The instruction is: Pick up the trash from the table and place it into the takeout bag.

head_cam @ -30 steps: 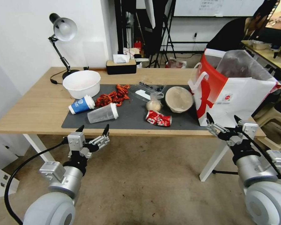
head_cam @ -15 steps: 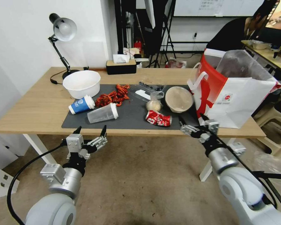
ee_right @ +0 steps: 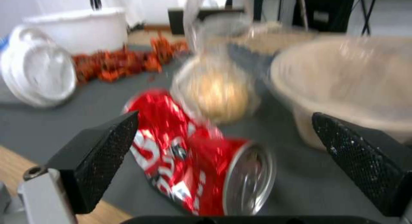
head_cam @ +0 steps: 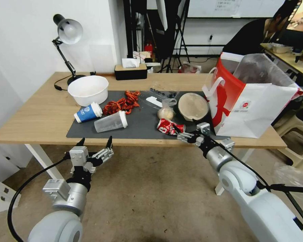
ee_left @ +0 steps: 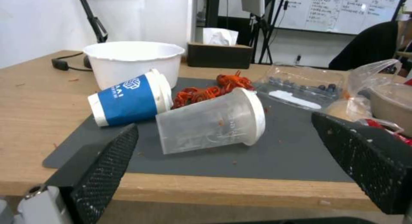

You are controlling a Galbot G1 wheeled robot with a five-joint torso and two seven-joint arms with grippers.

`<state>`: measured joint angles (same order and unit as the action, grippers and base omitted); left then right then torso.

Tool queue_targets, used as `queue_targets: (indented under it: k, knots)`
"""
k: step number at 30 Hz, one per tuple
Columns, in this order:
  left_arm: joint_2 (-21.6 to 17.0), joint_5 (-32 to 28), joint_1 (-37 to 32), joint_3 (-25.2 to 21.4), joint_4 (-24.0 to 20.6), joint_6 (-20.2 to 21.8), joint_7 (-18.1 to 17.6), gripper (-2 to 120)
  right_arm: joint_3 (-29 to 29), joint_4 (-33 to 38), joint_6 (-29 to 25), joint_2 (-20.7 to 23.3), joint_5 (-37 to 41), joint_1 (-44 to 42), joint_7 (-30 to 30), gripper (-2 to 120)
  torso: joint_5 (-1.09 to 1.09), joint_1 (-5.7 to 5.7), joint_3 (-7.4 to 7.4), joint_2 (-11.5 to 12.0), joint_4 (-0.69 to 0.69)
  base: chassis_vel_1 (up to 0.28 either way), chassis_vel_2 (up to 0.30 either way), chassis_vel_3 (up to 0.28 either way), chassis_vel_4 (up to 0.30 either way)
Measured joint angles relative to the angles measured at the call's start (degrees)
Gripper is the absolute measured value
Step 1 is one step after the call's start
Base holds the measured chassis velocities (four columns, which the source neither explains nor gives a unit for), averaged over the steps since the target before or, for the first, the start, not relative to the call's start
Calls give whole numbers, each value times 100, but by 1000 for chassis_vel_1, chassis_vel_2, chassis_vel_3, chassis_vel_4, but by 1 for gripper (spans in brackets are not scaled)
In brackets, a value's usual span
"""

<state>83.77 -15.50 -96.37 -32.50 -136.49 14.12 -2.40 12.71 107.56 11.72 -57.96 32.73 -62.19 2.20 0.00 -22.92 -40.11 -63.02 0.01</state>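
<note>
a: progress? nothing in the takeout bag (head_cam: 256, 111) that i can see; its inside is hidden behind the clear liner. every bit of trash sits on the desk (head_cam: 33, 117), on the dark mat (head_cam: 138, 126).

b: pincers?

a: right pincer (head_cam: 179, 131) spread wide, empty, at the mat's near edge, tips right at the crushed red can (head_cam: 170, 127). right wrist view has the can (ee_right: 189, 153) framed between the two fingers, nothing gripped. left pincer (head_cam: 95, 143) also spread, empty, hanging just in front of the desk's front edge, facing the clear cup (ee_left: 212, 122) and blue cup (ee_left: 128, 100).

b: so what's left?

a: all of it, i'd judge. can, bagged beige ball (head_cam: 165, 112) at 12 o'clock from the can, lidded bowl (head_cam: 193, 107) at 1 o'clock, both cups at 9 o'clock, red shells (head_cam: 123, 102) at 10 o'clock.

b: bag position?

a: standing at the desk's right end, 3 o'clock from the can, mouth up.

b: other things, obstacles?

a: white bowl (head_cam: 88, 89), lamp (head_cam: 66, 43), tissue box (head_cam: 130, 70) at the back, clear tray (head_cam: 158, 97) behind the ball. ball and bowl crowd the can's far side; could get nudged, my guess.
</note>
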Motion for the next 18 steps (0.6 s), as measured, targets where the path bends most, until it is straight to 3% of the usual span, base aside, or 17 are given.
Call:
queue_targets:
  k: [11,18]
  knots:
    - [73,75,-4,1,64,-112,0,100,-147,-283,151,6,430,136,194,100,-1,0,0,0,-1,0,0,0,0]
    - [72,76,2,4,94,-158,-3,100,-114,-306,180,7,465,101,183,76,-1,0,0,0,-1,0,0,0,0]
